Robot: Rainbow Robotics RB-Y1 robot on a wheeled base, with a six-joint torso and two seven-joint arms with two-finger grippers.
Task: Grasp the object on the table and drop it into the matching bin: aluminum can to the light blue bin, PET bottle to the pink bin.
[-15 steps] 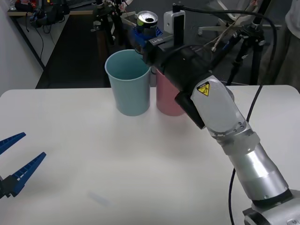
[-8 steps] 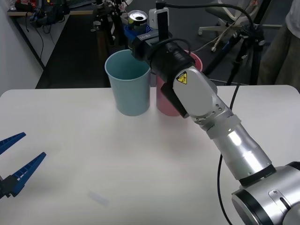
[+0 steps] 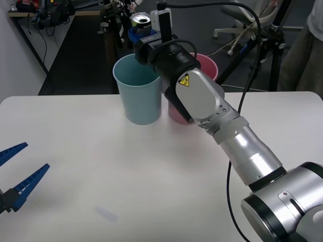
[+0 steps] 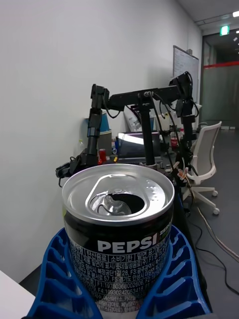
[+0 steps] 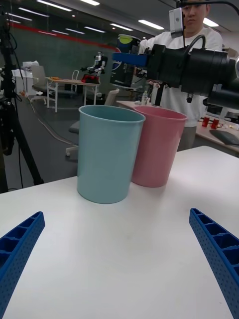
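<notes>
Above light blue bin [image 3: 138, 89] | right hand [image 3: 139, 33] raised, gripping aluminum can [image 3: 141, 23]

I see a black tripod [image 3: 266, 50] behind the far edge | a white office chair [image 4: 205, 155] farther back | a cluttered desk [image 3: 45, 11] at far left | whiteboard [image 4: 183, 64] on the wall.

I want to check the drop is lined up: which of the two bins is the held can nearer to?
The light blue bin. The right gripper holds the can above its far rim; the pink bin stands to the right, beyond the arm.
</notes>
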